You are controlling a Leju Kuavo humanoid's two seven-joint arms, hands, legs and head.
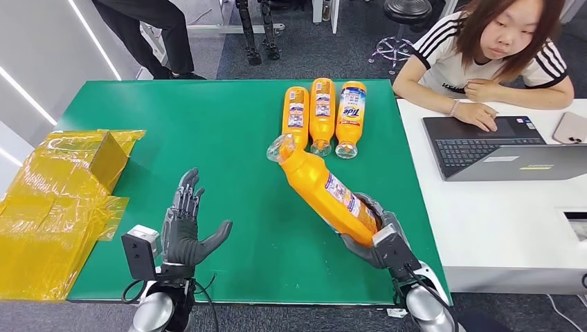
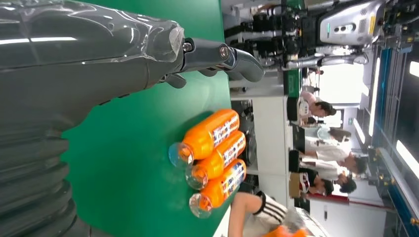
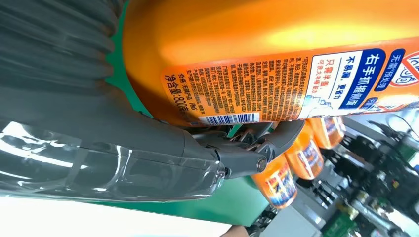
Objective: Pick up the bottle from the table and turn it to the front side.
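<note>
Orange plastic, glossy and smooth, forms the bottle (image 1: 325, 190) that the right hand (image 1: 374, 238) grips by its base, lifted and tilted over the green table (image 1: 208, 138) with its clear cap pointing away toward the far side. The label facing the right wrist camera is its back panel: dense small Chinese print, a barcode, a net-content line reading 800, and a blue-and-white block of larger characters. The grey thumb and darker fingers (image 3: 276, 140) wrap under the bottle's rounded body.

Just beyond its cap lie three more orange bottles (image 1: 322, 114) side by side, touching, caps toward the robot. The rightmost shows a front label reading "Tide"; the other two show white panels with small print that is too fine to read.

The left hand (image 1: 187, 228) hovers over the near part of the table, fingers spread and holding nothing, a glossy clear film over its ribbed grey cover.

A cardboard box wrapped in crinkled yellow transparent tape covers the table's left end. On an adjoining white table (image 1: 498, 228) a person (image 1: 491, 48) in a white, black-striped shirt rests a hand on a grey laptop (image 1: 498, 145).
</note>
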